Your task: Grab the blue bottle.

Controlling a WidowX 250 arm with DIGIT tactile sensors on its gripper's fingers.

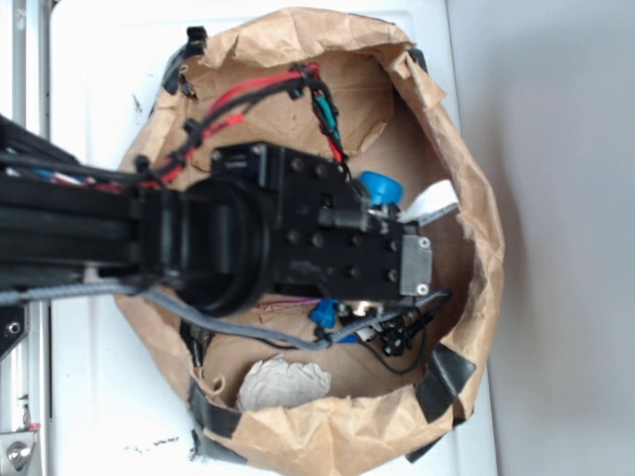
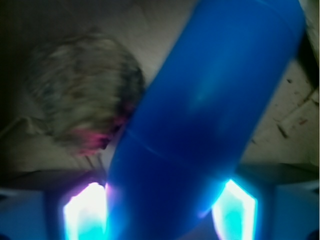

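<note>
The blue bottle (image 2: 210, 115) fills the wrist view, lying slantwise from upper right to lower left between my two glowing fingertips. My gripper (image 2: 160, 205) is shut on it, with the left finger (image 2: 85, 212) and the right finger (image 2: 235, 210) against its sides. In the exterior view my gripper (image 1: 422, 266) reaches down inside the paper-lined basin. Only small parts of the blue bottle (image 1: 380, 185) show there past the gripper body.
A fuzzy grey-brown lump (image 2: 82, 100) lies just left of the bottle and appears pale and crumpled (image 1: 283, 382) in the exterior view. The crumpled brown paper wall (image 1: 476, 198), taped with black patches, rings the space. Cables (image 1: 248, 99) run along the arm.
</note>
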